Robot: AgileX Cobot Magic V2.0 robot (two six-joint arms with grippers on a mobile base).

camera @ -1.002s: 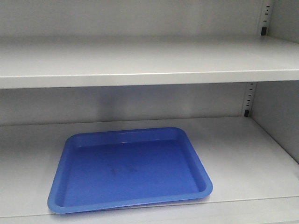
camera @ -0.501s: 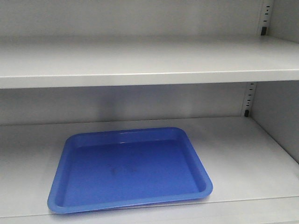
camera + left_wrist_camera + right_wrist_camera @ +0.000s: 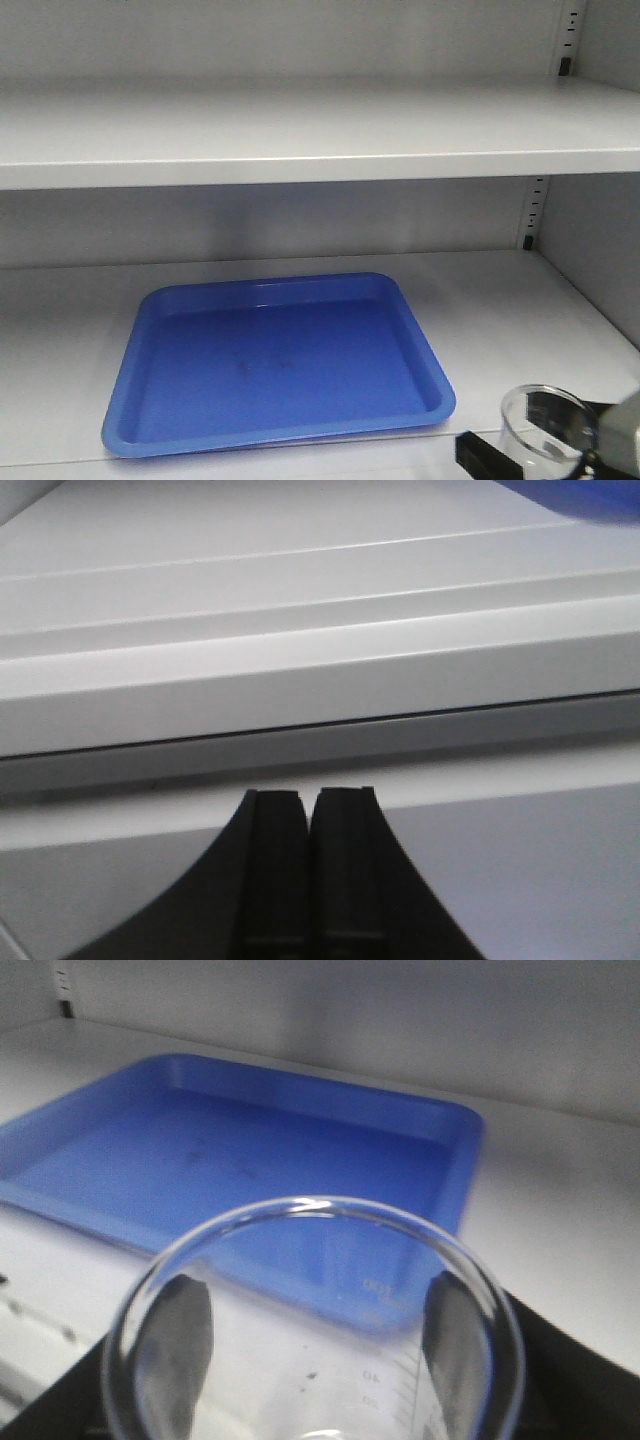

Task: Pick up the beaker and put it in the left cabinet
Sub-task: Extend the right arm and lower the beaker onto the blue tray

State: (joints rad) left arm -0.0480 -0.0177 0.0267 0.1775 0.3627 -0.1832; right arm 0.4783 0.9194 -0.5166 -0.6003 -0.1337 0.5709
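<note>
Beaker (image 3: 548, 425) is being gripped by right tool (image 3: 320, 1360) at the near edge of left cabinet (image 3: 300, 130) lower shelf, right of blue tray (image 3: 270, 365). Left tool (image 3: 310, 868) is being held closed.

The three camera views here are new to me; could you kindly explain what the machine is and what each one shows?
This is a two-armed robot on a mobile base. The front-facing view looks into a pale grey metal cabinet, where a flat blue plastic tray lies on the lower shelf. The other two cameras sit on the wrists. The right wrist view shows the right pincer shut around a small clear glass beaker, right of the tray. The left wrist view shows the left pincer, shut and empty, facing grey shelving.
</note>
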